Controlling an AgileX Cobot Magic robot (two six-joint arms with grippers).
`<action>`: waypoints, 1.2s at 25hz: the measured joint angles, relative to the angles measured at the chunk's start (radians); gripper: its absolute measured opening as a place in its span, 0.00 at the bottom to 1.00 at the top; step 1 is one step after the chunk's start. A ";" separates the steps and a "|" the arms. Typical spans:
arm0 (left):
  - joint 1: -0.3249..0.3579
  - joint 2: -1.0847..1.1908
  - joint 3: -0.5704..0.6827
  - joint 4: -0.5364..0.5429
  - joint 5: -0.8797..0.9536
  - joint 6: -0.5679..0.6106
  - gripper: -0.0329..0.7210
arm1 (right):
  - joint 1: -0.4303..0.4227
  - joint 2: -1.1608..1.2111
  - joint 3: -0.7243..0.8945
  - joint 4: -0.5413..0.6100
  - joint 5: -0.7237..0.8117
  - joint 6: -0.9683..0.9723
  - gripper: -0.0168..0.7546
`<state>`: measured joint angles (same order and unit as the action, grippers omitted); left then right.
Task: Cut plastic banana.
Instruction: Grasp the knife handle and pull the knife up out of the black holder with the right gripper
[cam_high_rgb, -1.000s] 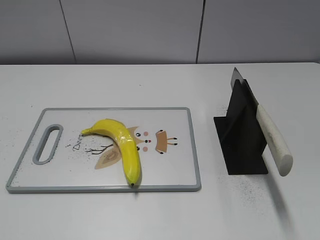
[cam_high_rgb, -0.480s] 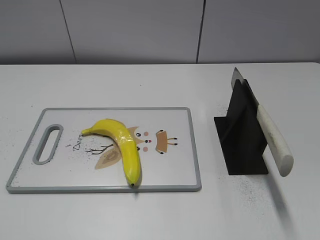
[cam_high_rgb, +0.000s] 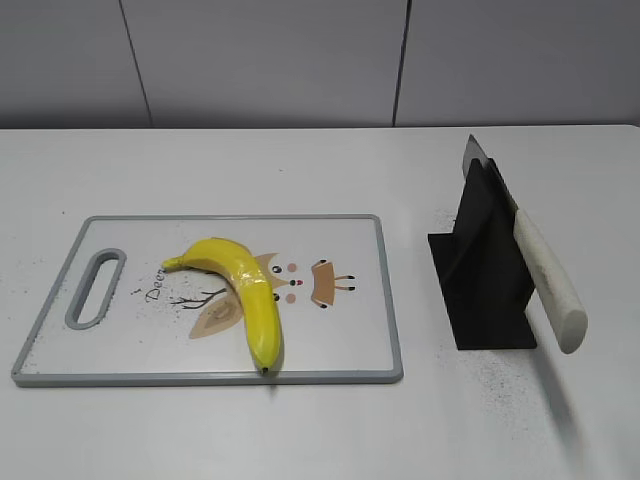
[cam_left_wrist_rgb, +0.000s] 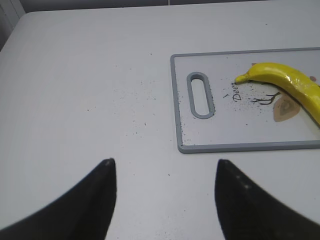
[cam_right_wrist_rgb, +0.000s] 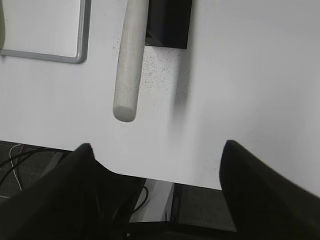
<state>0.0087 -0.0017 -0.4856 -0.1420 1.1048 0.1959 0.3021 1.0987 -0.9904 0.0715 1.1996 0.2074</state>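
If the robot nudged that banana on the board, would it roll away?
Probably not far: the banana is curved and lies flat on the cutting board, so it would likely pivot or slide. Its glossy skin looks slippery. Being plastic, it is probably light and stiff.

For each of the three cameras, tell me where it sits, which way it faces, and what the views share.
Exterior view: in front of the table, looking down at a slant at the banana, cutting board and knife in its black stand; no robot part shows.
Left wrist view: above the table left of the board, facing it; open left hand at the bottom.
Right wrist view: above the near table edge, facing the knife handle; open right hand below.
Shared: the board appears in all three.
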 joint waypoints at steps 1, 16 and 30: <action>0.000 0.000 0.000 0.000 0.000 0.000 0.82 | 0.000 0.030 -0.011 0.002 -0.002 0.003 0.78; 0.000 0.000 0.000 0.000 -0.001 0.000 0.82 | 0.022 0.455 -0.100 0.109 -0.046 -0.003 0.78; 0.000 0.000 0.000 0.000 -0.002 0.000 0.82 | 0.023 0.555 -0.101 0.103 -0.046 0.043 0.24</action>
<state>0.0087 -0.0017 -0.4856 -0.1420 1.1030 0.1959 0.3254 1.6541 -1.0914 0.1740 1.1537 0.2500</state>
